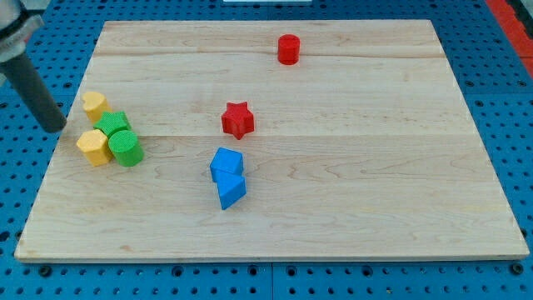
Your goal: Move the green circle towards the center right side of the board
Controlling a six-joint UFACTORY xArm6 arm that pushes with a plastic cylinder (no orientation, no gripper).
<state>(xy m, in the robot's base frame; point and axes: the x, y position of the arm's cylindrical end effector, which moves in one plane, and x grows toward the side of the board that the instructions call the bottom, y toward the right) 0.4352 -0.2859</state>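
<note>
The green circle (127, 148) is a green cylinder near the board's left edge. It touches a yellow block (94, 147) on its left and a green star-like block (112, 125) above it. Another yellow block (94, 104) lies just above those. My tip (57, 127) is the end of the dark rod at the view's left, just off the board's left edge, left of this cluster and apart from it.
A red star (237, 119) lies near the board's middle. A red cylinder (288, 49) stands near the top. Two blue blocks (226, 163) (231, 191) touch each other below the middle. The wooden board (400, 167) lies on a blue pegboard.
</note>
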